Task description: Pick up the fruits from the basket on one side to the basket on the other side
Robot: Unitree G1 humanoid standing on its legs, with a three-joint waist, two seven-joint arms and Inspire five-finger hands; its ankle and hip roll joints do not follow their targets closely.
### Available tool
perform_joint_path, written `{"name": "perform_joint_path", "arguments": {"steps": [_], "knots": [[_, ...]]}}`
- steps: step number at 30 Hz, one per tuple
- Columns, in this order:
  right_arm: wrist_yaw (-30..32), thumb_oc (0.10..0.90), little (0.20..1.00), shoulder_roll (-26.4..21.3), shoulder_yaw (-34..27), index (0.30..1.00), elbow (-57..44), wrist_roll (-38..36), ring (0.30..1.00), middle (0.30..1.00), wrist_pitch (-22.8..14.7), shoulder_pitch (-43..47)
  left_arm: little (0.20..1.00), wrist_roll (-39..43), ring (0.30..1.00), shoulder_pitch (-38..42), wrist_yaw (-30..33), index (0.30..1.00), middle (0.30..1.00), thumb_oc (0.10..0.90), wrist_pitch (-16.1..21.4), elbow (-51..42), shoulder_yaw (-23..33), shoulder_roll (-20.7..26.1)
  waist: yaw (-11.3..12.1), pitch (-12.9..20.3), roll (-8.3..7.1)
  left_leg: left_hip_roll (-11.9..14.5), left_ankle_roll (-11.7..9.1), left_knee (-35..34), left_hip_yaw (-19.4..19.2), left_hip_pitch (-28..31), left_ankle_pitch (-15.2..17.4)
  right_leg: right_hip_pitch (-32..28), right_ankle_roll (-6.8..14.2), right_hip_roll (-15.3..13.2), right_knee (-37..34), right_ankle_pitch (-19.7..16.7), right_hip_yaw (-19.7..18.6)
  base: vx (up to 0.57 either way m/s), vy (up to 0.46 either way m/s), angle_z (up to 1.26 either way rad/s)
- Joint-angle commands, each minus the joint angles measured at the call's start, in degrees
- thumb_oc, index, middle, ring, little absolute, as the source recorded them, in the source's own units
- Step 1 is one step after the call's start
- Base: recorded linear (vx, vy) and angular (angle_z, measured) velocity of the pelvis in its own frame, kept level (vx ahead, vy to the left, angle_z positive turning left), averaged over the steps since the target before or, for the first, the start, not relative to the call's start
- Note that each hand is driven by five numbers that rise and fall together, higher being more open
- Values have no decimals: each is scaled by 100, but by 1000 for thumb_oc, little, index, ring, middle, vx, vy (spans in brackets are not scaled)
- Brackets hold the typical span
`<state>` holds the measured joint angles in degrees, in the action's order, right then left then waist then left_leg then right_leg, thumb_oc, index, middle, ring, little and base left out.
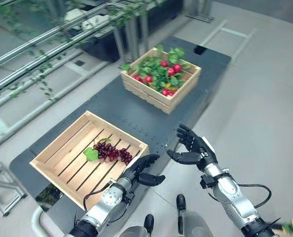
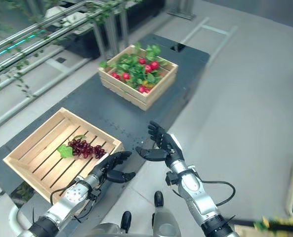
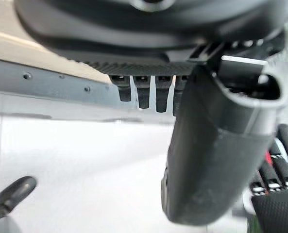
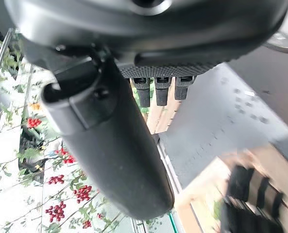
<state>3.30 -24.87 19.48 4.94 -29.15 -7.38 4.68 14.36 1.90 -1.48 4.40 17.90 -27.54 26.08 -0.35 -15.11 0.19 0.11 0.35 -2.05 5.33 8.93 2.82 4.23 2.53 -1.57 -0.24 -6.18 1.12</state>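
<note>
Left eye view: two slatted wooden crates stood on a dark platform point(image 1: 111, 106). The near crate point(image 1: 62, 153) held one bunch of dark grapes point(image 1: 112, 151) with a green leaf, lying toward its robot-side rim. The far crate point(image 1: 183, 91) held red fruits point(image 1: 170, 70) among green foliage. The left hand point(image 1: 142, 170) hovered just beside the near crate's corner, fingers relaxed and empty. The right hand point(image 1: 195, 148) hung over the platform edge between the crates, fingers spread, holding nothing.

Right eye view: the same layout appeared. The left hand point(image 2: 114, 168) sat close to the near crate point(image 2: 32, 153) without touching the grapes point(image 2: 86, 147); the right hand point(image 2: 161, 143) was well apart from the far crate point(image 2: 153, 91).

Left wrist view: the thumb point(image 3: 216, 160) stood clear of the straight fingers point(image 3: 144, 94), with nothing between them.

Right wrist view: the thumb point(image 4: 110, 145) and fingers point(image 4: 160, 92) were likewise parted and empty (the platform showed beyond them).

Risks, as judged: a left-hand reach could catch the crate rim, since the hand sat low beside the corner. A grip on a few berries rather than the stem could let the bunch sag or shed fruit.
</note>
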Motion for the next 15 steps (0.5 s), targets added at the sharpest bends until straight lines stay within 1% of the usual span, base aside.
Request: {"name": "perform_joint_path", "arguments": {"steps": [1, 2, 4, 7, 10, 11, 12, 13, 14, 15], "knots": [[233, 800, 900, 16, -340, 900, -546, 305, 900, 900, -724, 499, 900, 38, 900, 399, -28, 900, 900, 800, 639, -563, 110, 5, 41, 424, -168, -171, 256, 230, -277, -261, 294, -320, 157, -163, 160, 460, 150, 217, -106, 19], [262, 800, 900, -6, -344, 900, -538, 334, 900, 900, -731, 507, 900, 31, 900, 381, -2, 900, 900, 800, 653, -536, 110, 26, 72, 440, -143, -156, 231, 209, -262, -268, 267, -374, 132, -177, 197, 539, 251, 137, -62, 9], [278, 800, 900, -20, -346, 900, -541, 335, 900, 900, -728, 525, 900, 25, 900, 361, 31, 900, 900, 800, 668, -518, 123, 37, 87, 443, -129, -145, 221, 186, -249, -263, 250, -390, 114, -171, 218, 580, 288, 143, -66, -5], [385, 800, 900, -37, -409, 900, -711, 445, 900, 900, -688, 429, 900, -162, 900, 197, 261, 900, 900, 800, 751, -570, 216, 90, 107, 441, -71, -35, 150, 121, -245, -236, 193, -415, 44, -175, 392, 784, 453, 164, -66, 0], [534, 800, 900, -45, -458, 900, -750, 622, 900, 900, -694, 320, 900, -495, 900, 79, 652, 900, 900, 800, 852, -661, 310, 156, 110, 452, -48, 83, 57, 113, -300, -202, 174, -421, -33, -179, 441, 883, 560, 131, -29, 29], [604, 800, 900, -75, -496, 900, -728, 675, 900, 900, -718, 279, 900, -731, 900, 65, 823, 900, 900, 800, 886, -728, 349, 181, 122, 447, -53, 149, -11, 181, -380, -256, 155, -438, -74, -197, 417, 895, 619, 69, 10, 39], [650, 800, 900, -118, -563, 900, -696, 665, 900, 900, -812, 221, 900, -981, 900, 84, 1007, 900, 900, 800, 913, -850, 382, 236, 130, 414, -80, 219, -77, 421, -531, -443, 145, -439, -107, -250, 395, 884, 709, -7, 20, 26], [680, 800, 900, -191, -660, 900, -695, 562, 900, 900, -956, 176, 900, -1120, 900, 167, 1074, 900, 900, 800, 943, -1018, 428, 290, 122, 292, -104, 283, -147, 917, -792, -797, 37, -436, -151, -315, 389, 876, 827, -94, 12, 32], [681, 800, 900, -227, -731, 900, -699, 506, 900, 900, -1067, 143, 900, -1173, 900, 256, 1094, 900, 900, 800, 1009, -1062, 442, 313, 91, 195, -104, 368, -204, 1240, -1041, -1028, -95, -427, -198, -346, 419, 906, 927, -225, -19, 68], [813, 800, 900, -302, -840, 900, -714, 546, 900, 900, -1292, 116, 900, -1201, 900, 491, 1168, 900, 900, 800, 1158, -1110, 422, 346, 13, -38, -75, 590, -364, 1897, -1413, -1491, -331, -379, -294, -381, 559, 990, 1158, -300, -44, 99]]}}
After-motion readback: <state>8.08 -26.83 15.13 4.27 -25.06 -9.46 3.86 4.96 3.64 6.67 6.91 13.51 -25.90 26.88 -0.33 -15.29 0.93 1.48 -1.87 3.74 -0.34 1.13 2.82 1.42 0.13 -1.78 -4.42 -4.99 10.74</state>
